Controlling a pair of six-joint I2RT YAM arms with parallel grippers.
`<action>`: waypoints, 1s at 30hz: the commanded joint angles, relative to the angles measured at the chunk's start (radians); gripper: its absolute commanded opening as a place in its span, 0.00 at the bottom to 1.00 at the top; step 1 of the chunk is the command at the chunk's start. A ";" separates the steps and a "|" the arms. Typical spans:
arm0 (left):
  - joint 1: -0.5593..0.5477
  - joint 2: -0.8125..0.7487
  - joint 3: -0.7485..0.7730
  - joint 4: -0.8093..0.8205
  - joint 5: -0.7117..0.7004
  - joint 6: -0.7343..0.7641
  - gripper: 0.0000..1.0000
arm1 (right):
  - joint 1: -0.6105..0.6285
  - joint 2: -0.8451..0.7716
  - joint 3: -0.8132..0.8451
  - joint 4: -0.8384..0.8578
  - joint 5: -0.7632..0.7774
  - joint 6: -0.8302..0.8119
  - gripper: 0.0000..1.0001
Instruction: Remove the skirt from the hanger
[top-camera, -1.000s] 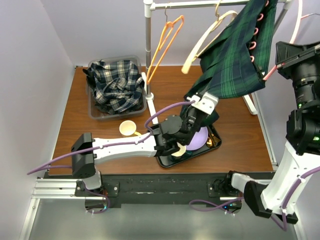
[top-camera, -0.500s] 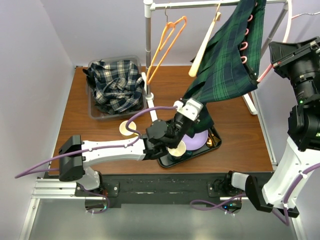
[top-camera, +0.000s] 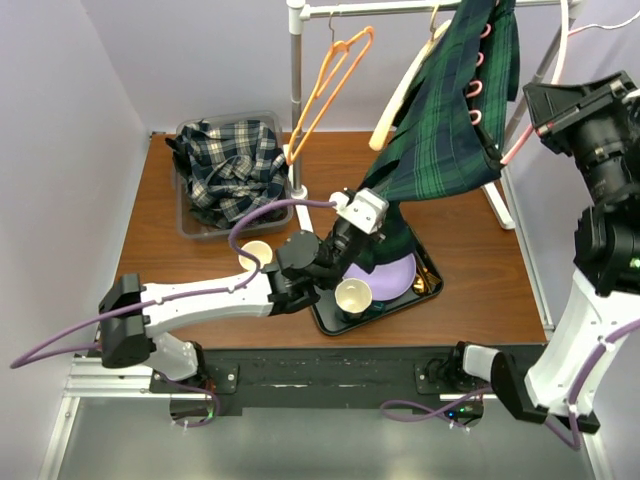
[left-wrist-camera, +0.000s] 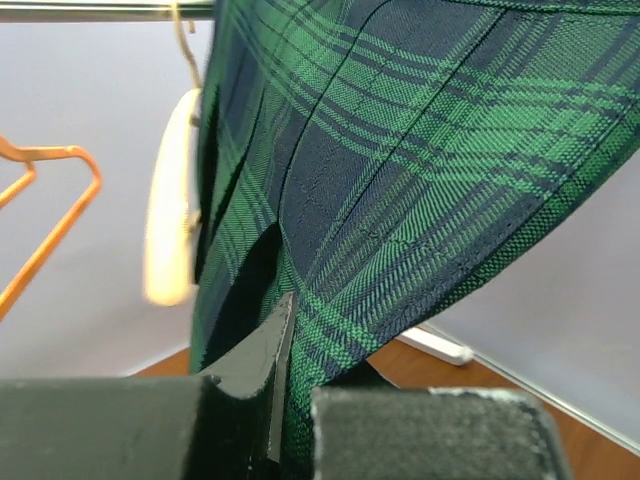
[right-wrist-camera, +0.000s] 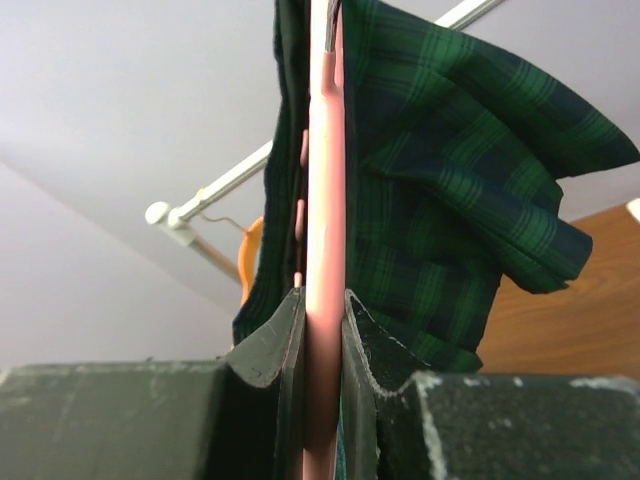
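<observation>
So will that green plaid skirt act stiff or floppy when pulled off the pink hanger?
Probably floppy: the green plaid fabric skirt hangs in soft folds, drawn toward the left gripper pinching its lower edge. Likely light, but may snag where it's fastened along the thin pink hanger in the right gripper.

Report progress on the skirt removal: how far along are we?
Done: both grips are set. The left gripper is shut on the lower edge of the green plaid skirt; the right gripper is shut on the pink hanger. In hand: the skirt is drawn out diagonally between them. Left: its top edge looks clipped along the hanger up by the rail, so it has not yet come free.
</observation>
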 joint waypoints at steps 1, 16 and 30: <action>0.063 -0.086 0.020 -0.235 -0.038 -0.113 0.00 | -0.049 -0.120 0.035 0.444 0.070 -0.011 0.00; -0.249 0.043 0.278 -0.298 0.162 0.013 0.95 | -0.049 -0.213 -0.084 0.353 0.124 0.026 0.00; -0.291 0.219 0.488 -0.360 0.274 -0.088 0.99 | -0.049 -0.272 -0.311 0.385 0.184 -0.012 0.00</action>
